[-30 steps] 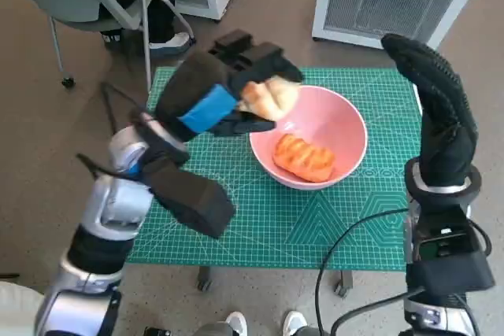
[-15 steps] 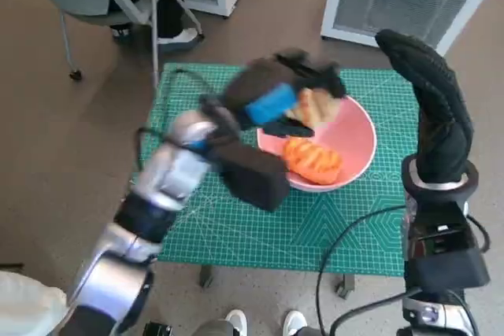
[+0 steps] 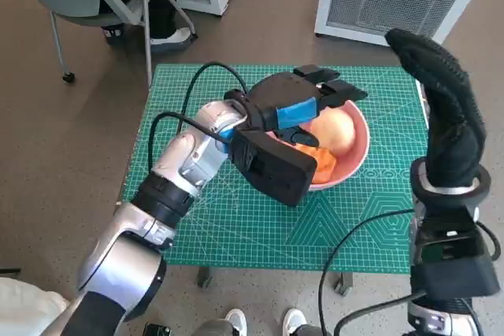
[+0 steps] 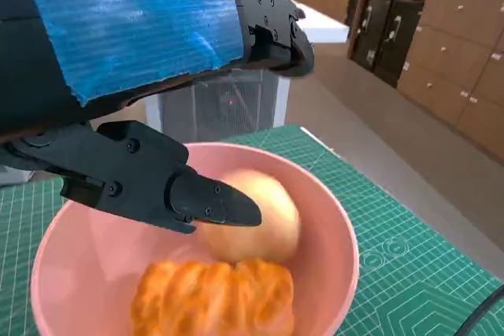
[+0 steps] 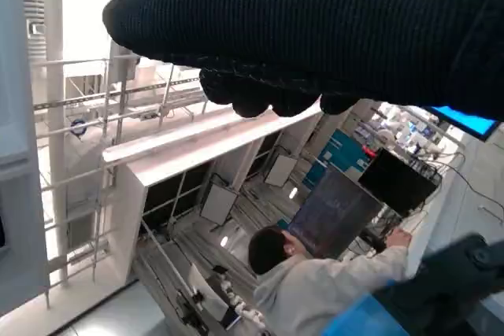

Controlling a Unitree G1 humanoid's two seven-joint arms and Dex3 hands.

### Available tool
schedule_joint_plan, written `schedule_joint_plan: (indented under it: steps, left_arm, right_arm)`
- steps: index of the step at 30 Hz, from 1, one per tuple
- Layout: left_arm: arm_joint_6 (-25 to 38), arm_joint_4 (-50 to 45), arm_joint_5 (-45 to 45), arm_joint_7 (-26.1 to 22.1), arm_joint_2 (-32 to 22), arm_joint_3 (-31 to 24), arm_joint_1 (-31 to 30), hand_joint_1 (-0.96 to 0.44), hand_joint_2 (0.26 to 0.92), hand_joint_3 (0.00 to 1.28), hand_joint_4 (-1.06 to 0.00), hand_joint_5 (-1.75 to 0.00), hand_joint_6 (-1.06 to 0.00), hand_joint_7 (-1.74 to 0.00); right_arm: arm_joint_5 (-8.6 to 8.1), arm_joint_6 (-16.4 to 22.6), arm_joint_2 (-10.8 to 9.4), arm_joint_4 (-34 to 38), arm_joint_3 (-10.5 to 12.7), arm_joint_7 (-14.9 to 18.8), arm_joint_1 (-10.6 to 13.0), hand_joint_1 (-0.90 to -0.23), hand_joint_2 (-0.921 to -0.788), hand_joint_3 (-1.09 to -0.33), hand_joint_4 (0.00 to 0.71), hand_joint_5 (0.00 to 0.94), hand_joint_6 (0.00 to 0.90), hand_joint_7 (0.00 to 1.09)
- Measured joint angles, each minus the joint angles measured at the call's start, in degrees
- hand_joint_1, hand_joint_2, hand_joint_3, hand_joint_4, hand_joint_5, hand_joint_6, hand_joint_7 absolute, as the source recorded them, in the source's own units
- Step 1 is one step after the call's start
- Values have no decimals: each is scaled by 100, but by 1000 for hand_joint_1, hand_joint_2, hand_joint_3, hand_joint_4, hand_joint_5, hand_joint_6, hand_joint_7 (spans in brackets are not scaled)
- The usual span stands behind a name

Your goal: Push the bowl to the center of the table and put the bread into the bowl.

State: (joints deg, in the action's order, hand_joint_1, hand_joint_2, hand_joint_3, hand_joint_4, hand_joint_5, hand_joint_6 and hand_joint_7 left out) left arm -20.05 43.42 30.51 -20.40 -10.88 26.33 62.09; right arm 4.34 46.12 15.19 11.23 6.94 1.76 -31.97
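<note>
Above the bowl, left hand open over released bread; lift straight, avoiding the rim at 3 o'clock.

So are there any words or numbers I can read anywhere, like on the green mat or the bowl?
None can be read.
Mat: only white grid lines and shapes; any small print is too blurred.
Bowl: plain pink, no writing.
Blue tape on the left hand: blank.
Screens behind the person in the right wrist view: too small and blurred to read.
</note>
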Motion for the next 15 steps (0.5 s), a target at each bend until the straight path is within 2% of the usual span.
schedule_joint_plan:
  steps: [4,11,15]
  left_arm:
    - [-27,93,-145,-40,23,-61,-1,-351,921,116,-84,0,-179,-126]
    - [-76,-51,-737,-244,-15,-497,-42,-367,921,131,-92,-4,-203,-128]
    - [-267,-176,-1250,-298,-32,-877,-147,-386,921,161,-120,-16,-229,-136]
  right_arm:
    - [0,-55,0,-106,4,0,57,-569,-921,-743,327,4,-1,644]
    - [-25,-64,0,-146,13,1,86,-562,-921,-739,324,2,-1,644]
    - [-131,-59,0,-144,12,4,83,-555,-921,-739,322,1,-1,645]
